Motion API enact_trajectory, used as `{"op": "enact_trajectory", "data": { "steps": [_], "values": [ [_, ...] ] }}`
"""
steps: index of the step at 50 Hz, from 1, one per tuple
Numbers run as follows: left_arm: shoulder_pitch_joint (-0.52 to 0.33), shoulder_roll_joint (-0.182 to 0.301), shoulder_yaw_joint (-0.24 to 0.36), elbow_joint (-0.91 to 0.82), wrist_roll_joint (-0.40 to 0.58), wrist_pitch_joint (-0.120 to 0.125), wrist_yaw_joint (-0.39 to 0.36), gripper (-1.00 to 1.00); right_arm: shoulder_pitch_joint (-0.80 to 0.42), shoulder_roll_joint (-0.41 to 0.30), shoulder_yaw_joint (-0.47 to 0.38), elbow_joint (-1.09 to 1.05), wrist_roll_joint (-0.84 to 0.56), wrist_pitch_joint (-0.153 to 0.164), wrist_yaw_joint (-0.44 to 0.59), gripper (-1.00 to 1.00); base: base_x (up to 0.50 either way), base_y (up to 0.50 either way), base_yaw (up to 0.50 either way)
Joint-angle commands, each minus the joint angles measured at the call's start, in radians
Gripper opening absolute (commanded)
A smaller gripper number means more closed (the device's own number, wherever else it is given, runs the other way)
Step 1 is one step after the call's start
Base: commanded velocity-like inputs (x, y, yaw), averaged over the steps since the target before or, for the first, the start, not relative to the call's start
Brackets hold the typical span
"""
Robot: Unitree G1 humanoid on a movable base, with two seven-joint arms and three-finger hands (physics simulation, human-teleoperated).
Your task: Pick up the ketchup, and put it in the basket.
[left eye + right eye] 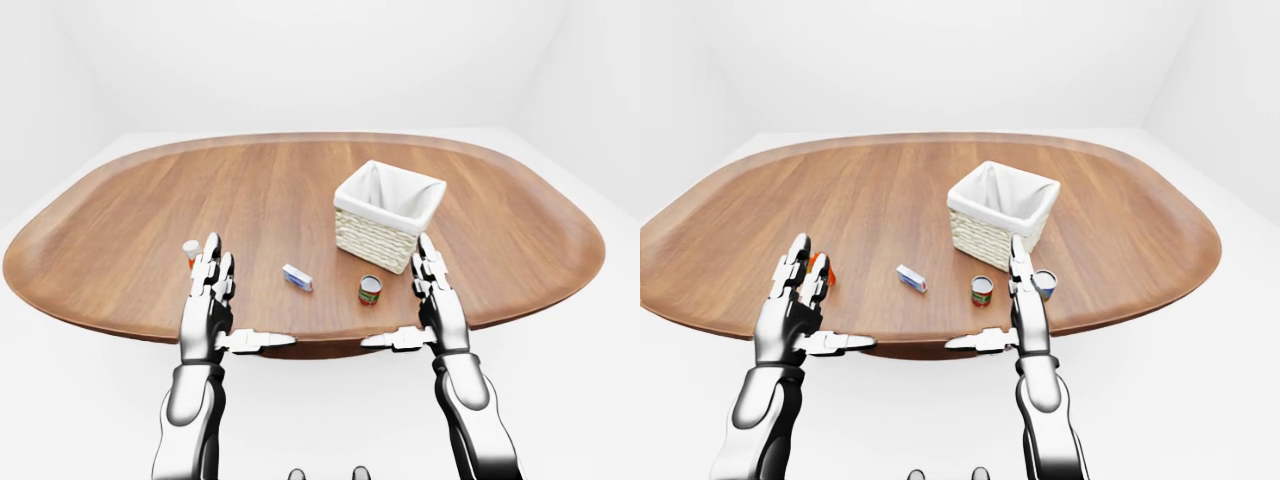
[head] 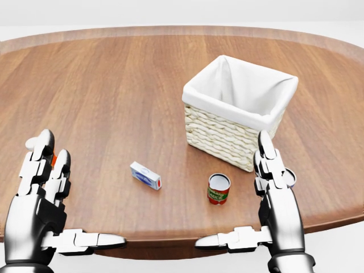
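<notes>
Nothing is done yet: I am holding my left hand [image 1: 208, 300] and right hand [image 1: 438, 300] up over the surface's [image 1: 250, 200] near edge, fingers spread and gripping nothing. The ketchup [image 1: 190, 251] is standing just beyond my left fingertips, while the basket [image 1: 388, 214] is waiting empty beyond my right hand.
</notes>
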Motion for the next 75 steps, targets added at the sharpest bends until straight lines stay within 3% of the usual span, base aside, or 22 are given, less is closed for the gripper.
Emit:
{"op": "enact_trajectory", "data": {
  "steps": [1,9,20,44,75],
  "values": [
    [0.003,0.001,0.006,-0.001,-0.013,0.0,-0.007,1.0,0.002,0.0,0.006,0.001,-0.01,0.0,0.001,1.0,0.5,0.1,0.0],
    [-0.003,0.003,0.012,0.016,-0.001,0.0,-0.006,1.0,-0.011,0.005,-0.004,0.016,-0.009,0.0,-0.019,1.0,0.49,0.09,0.0],
    [0.022,-0.001,0.027,-0.026,-0.03,0.0,-0.025,1.0,0.024,-0.002,0.035,-0.037,-0.043,0.0,-0.022,1.0,0.0,0.0,0.0],
    [0.022,-0.003,0.03,-0.027,-0.028,0.0,-0.026,1.0,0.028,-0.004,0.038,-0.047,-0.037,0.0,-0.013,1.0,0.0,0.0,0.0],
    [0.029,-0.002,0.023,-0.031,-0.024,0.0,-0.029,1.0,0.029,0.0,0.031,-0.049,-0.034,0.0,-0.024,1.0,0.41,0.0,0.0]
  ]
}}
